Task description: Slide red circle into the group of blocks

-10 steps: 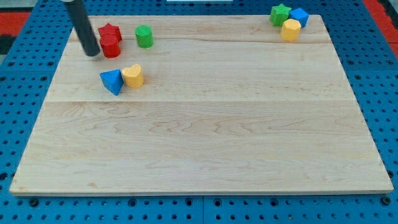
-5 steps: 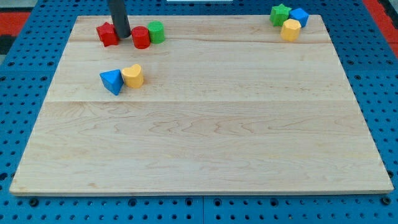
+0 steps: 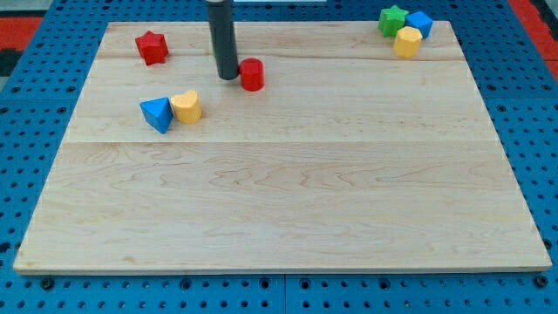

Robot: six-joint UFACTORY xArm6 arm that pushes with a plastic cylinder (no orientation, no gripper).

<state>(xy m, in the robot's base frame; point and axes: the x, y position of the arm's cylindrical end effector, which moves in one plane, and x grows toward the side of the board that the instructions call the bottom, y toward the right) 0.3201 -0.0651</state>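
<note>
Red circle (image 3: 252,74) sits on the surface (image 3: 288,183) near the view's top, left of centre, with our tip (image 3: 227,76) touching or just beside its left side. Our end effector is a plain rod with nothing to spread or pinch. We judge the block light, rigid and apt to slide or veer if struck off-centre, so we should press squarely on its left face. Green star (image 3: 393,18), blue block (image 3: 420,23) and yellow block (image 3: 407,42) cluster well apart at upper right.
</note>
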